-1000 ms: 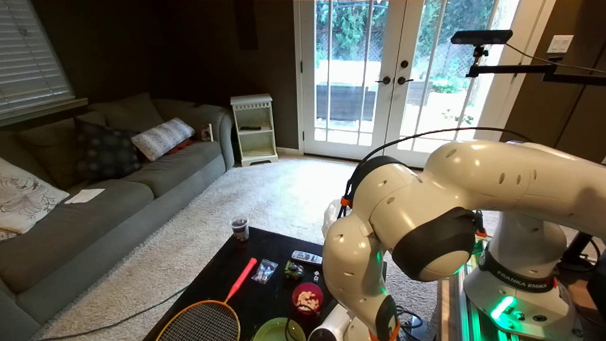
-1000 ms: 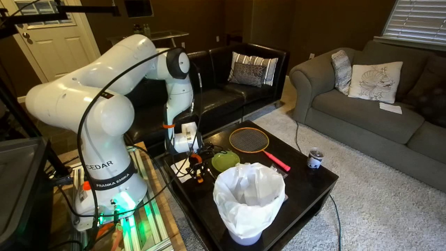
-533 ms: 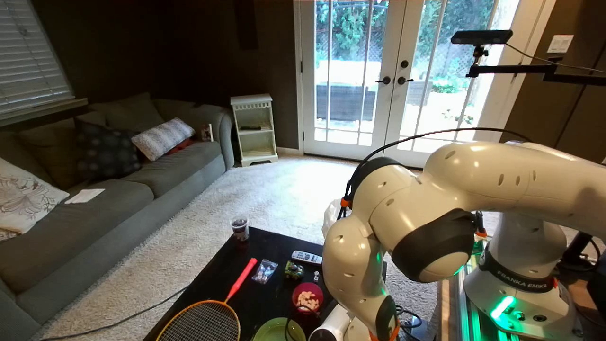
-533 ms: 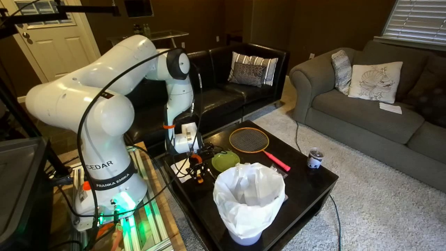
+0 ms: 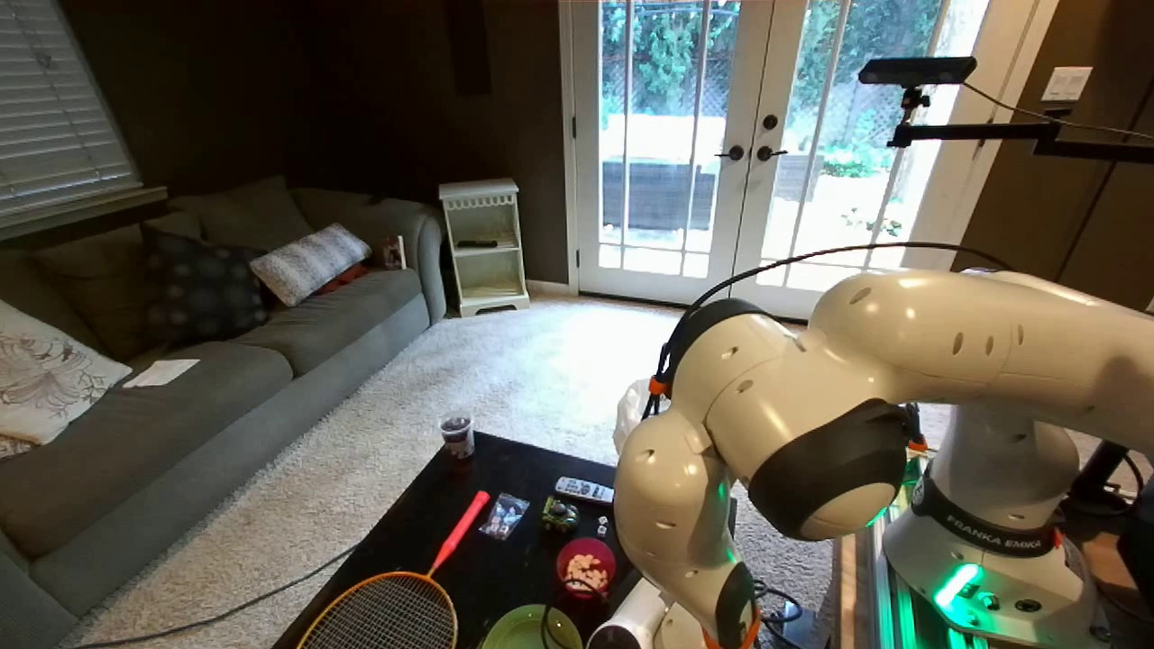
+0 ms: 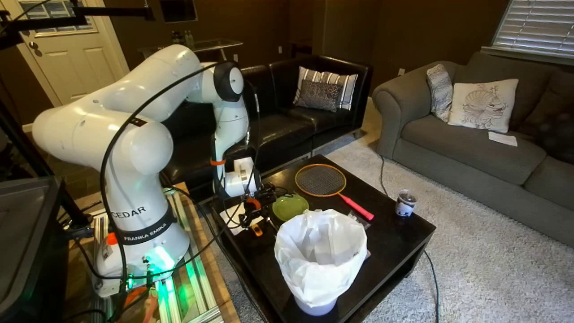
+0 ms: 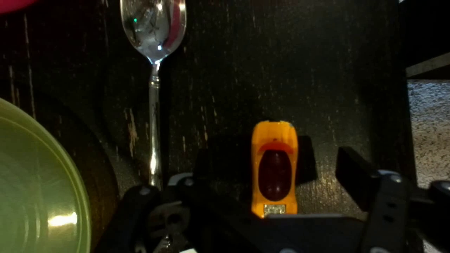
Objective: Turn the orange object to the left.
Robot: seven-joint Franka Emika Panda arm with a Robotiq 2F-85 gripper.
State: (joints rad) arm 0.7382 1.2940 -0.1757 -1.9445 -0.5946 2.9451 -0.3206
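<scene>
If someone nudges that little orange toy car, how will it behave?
The orange toy car would probably roll lengthwise more readily than sideways, judging by its car shape, though its underside is hidden. Its glossy dark-red top looks hard, so it likely won't squash but might feel slippery. Sitting low on the dark table, it seems unlikely to tip.

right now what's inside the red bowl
In an exterior view, the red bowl holds small pale pieces, too small to identify for sure. Whatever lies beneath them, including the middle of the bottom, is covered and can't be seen.
</scene>
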